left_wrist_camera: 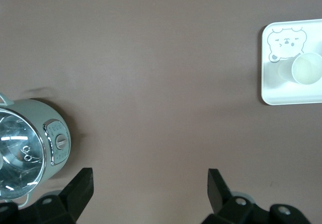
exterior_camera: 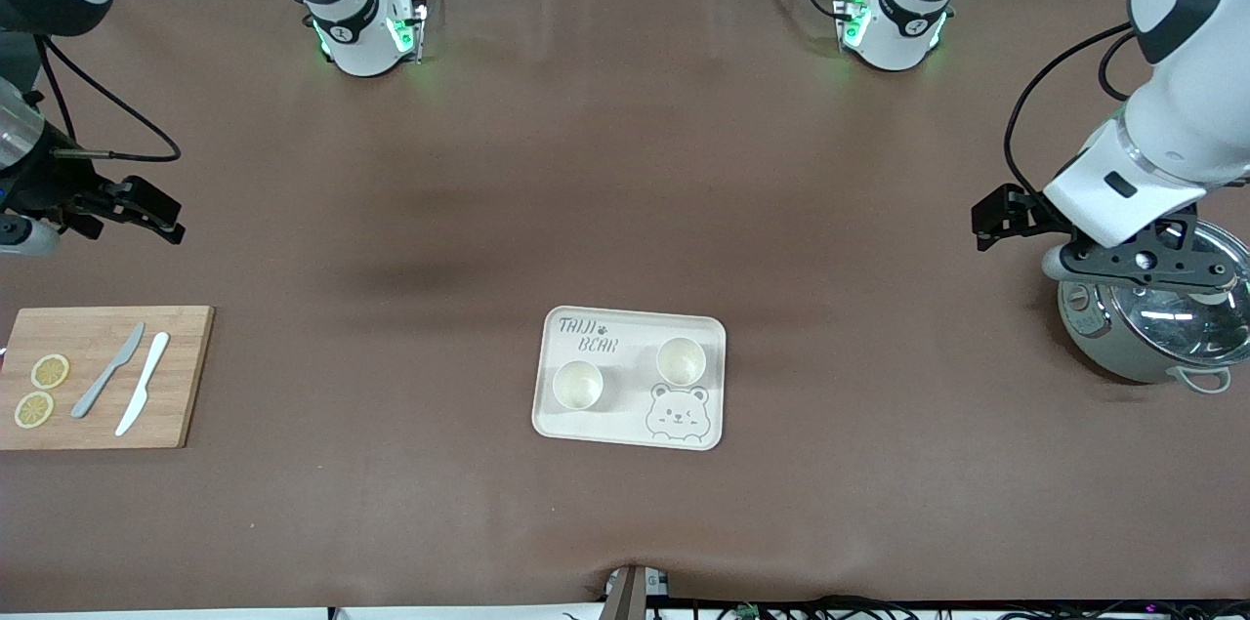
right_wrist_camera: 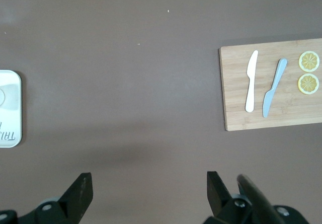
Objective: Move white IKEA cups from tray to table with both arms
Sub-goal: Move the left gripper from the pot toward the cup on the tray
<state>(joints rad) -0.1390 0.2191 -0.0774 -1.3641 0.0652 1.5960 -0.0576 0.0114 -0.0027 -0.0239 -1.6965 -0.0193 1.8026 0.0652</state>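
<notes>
So nothing's been picked up yet: both small off-white handleless cups [exterior_camera: 577, 384] [exterior_camera: 681, 360] sit upright, rims up, on the cream rounded-rectangle bear tray [exterior_camera: 631, 431] mid-table, its long side running along the brown matte table [exterior_camera: 625, 210]. The left gripper [exterior_camera: 991, 222] hangs spread beside a grey-green steel-lined cooker pot [exterior_camera: 1152, 327]; the right gripper [exterior_camera: 146, 210] is spread above the table near a wooden cutting board [exterior_camera: 186, 327]. Next up, I reckon each arm swings in over its nearer cup.

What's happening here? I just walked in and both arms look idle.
Nothing is being handled yet. Both white cups sit on the tray at mid-table. The left gripper hangs open beside the cooker pot; the right gripper hangs open above the table near the cutting board, which holds two knives and lemon slices.
</notes>
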